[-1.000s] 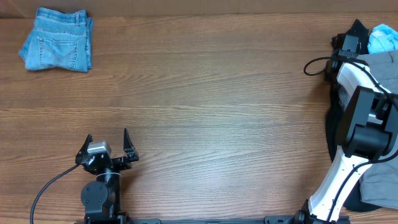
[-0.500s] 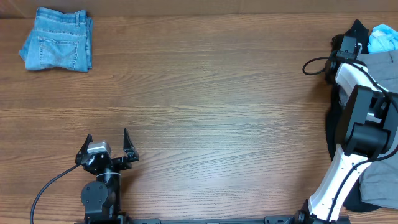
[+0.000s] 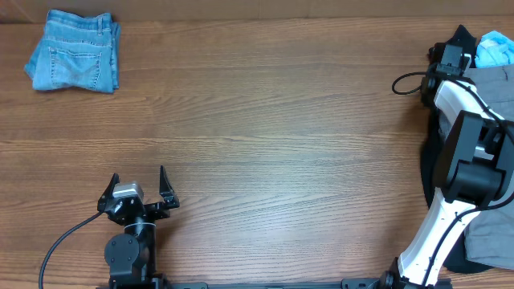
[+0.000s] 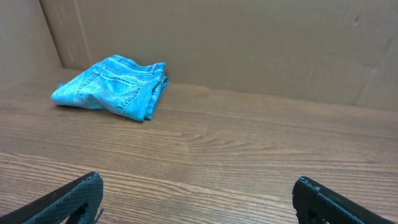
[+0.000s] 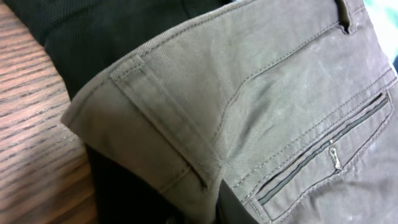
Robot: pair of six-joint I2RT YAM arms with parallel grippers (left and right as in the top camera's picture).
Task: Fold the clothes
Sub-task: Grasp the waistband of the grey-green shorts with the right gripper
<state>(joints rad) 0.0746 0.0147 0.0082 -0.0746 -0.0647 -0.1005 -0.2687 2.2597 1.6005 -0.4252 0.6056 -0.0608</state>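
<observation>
Wooden worktop (image 3: 281, 144) with the grey shorts (image 3: 491, 80) heaped at the right edge, folded jeans (image 3: 74, 62) upper left, left gripper (image 3: 139, 175) lower left gaping wide, right gripper (image 3: 459, 40) upper right by the shorts' waistband, can't tell if it's clamped.

Your count, cloth first: four pieces. One pair of grey shorts (image 5: 280, 93), one black garment (image 5: 81, 37), one blue denim bundle (image 3: 74, 50), one pale blue piece (image 3: 494, 52). Arms, two: left arm (image 3: 128, 253), right arm (image 3: 470, 160). Table (image 3: 265, 120), one.
</observation>
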